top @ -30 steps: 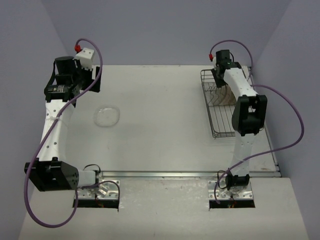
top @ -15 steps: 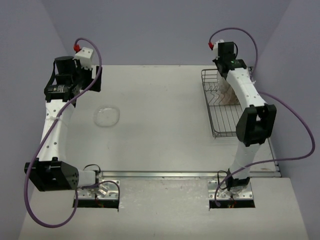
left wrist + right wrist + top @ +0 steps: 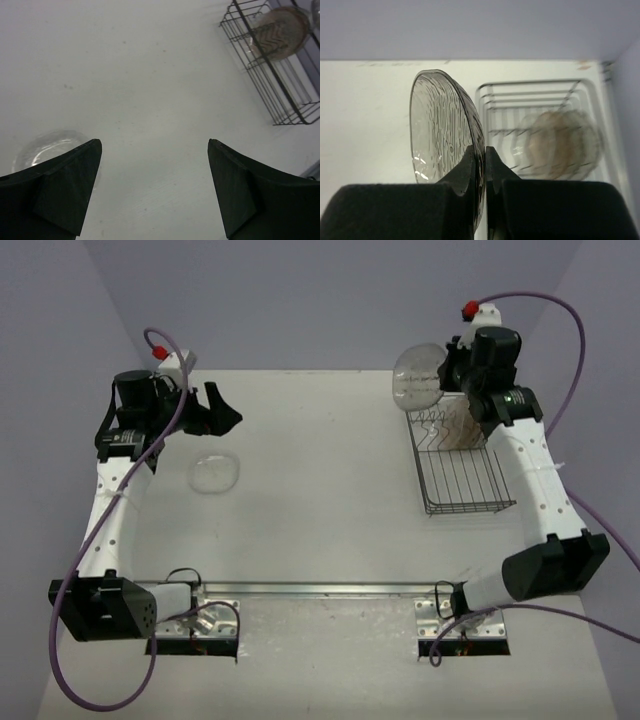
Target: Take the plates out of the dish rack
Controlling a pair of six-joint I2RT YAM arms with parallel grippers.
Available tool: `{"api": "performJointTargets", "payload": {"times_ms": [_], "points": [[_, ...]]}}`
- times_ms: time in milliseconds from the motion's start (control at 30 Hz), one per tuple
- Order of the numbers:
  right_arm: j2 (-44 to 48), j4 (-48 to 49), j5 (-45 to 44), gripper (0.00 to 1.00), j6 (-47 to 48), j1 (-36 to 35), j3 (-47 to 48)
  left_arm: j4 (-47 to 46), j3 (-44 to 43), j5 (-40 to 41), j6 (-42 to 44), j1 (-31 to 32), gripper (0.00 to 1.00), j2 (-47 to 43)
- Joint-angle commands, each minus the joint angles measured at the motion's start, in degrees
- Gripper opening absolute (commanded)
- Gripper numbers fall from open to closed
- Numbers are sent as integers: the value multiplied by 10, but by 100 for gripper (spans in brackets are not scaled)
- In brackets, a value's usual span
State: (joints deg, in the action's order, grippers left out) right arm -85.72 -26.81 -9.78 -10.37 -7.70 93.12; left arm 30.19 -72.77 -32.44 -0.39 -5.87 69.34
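My right gripper (image 3: 447, 377) is shut on a smoky translucent plate (image 3: 418, 376), held on edge in the air above the far left corner of the wire dish rack (image 3: 470, 507). In the right wrist view the plate (image 3: 440, 130) stands upright between the fingers (image 3: 470, 165). A brownish plate (image 3: 455, 427) still stands in the rack (image 3: 492, 92), and shows blurred in the right wrist view (image 3: 560, 142). A clear plate (image 3: 214, 472) lies flat on the table at the left. My left gripper (image 3: 222, 416) is open and empty just above and beyond it.
The left wrist view shows the clear plate (image 3: 47, 150) beside the left fingertip (image 3: 75, 175) and the rack (image 3: 292, 107) far off at the upper right. Lavender-grey walls close the table at the back and sides.
My right gripper has risen out of the rack with a plate in it and turned. My left gripper has turned and moved right, toward the table's middle.
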Motion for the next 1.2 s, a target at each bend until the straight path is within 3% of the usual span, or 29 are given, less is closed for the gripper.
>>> {"api": "performJointTargets", "payload": {"times_ms": [0, 133, 367, 633, 900, 1033, 1167], "points": [[53, 63, 214, 0, -221, -11, -112, -69, 17, -129, -102, 11, 85, 0], [57, 79, 299, 0, -294, -50, -144, -62, 12, -147, -104, 36, 85, 26], [39, 73, 317, 0, -341, -87, -143, -60, 3, -120, -103, 123, 86, 79], [5, 82, 320, 0, -367, -131, -140, -49, -53, -150, -113, 161, 81, 164], [-12, 84, 301, 0, -360, -150, -133, -78, -40, -214, -134, 170, 75, 180], [-22, 88, 295, 0, -358, -158, -121, -88, -33, -236, -150, 172, 68, 188], [-33, 85, 278, 0, -349, -175, -104, -99, -30, -249, -164, 173, 48, 201]]}}
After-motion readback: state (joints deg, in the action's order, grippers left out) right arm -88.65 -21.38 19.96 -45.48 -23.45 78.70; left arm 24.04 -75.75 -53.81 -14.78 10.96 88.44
